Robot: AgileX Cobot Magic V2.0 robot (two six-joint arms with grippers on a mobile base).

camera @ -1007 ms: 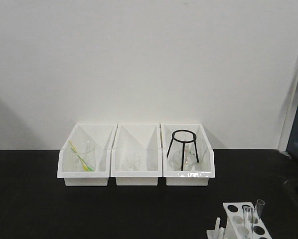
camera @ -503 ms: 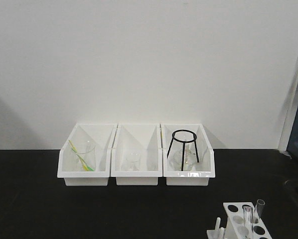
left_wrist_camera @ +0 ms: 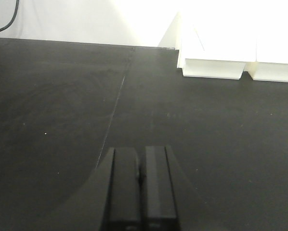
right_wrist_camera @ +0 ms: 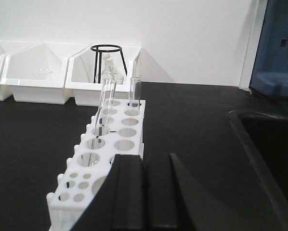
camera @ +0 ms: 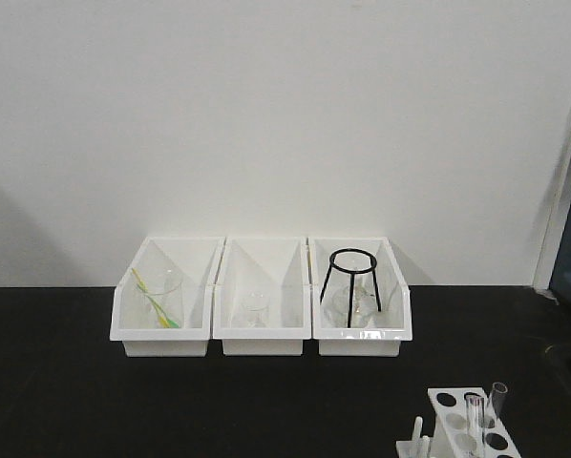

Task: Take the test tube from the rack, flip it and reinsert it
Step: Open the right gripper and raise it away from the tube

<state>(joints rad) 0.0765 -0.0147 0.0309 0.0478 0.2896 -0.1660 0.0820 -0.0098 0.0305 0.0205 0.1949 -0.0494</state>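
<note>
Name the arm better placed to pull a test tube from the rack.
Right, probably. The right gripper faces the rack and its nearer test tube directly, jaws together. The left gripper sees only bare table and bins.

Clear test tube (right_wrist_camera: pixel 105 103) tilted in white rack (right_wrist_camera: pixel 101 159).

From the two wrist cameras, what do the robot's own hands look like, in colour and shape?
Both look alike. The left hand shows two flat, matte black, rectangular fingers side by side, on a black body that widens toward the camera. The right hand has the same black, slab-like fingers and flared body. No cables, markings or labels are visible on either; the arms themselves are out of view.
</note>
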